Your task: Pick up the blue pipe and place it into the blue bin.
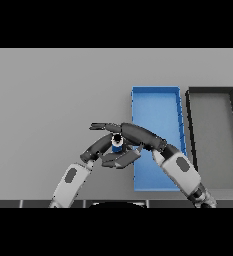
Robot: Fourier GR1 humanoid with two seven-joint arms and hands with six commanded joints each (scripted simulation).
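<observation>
While the left hand has its fingers clenched round the blue pipe [117, 146], carry it toward three o'clock, over the blue bin [155, 92]; right hand fingers released.

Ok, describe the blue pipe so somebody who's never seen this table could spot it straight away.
Start at the blue bin, the left of two long trays on the grey table. Just off the near part of its left wall the two dark hands meet. The blue pipe is the short blue cylinder between them, with the left hand curled round it: the only small blue thing there.
</observation>
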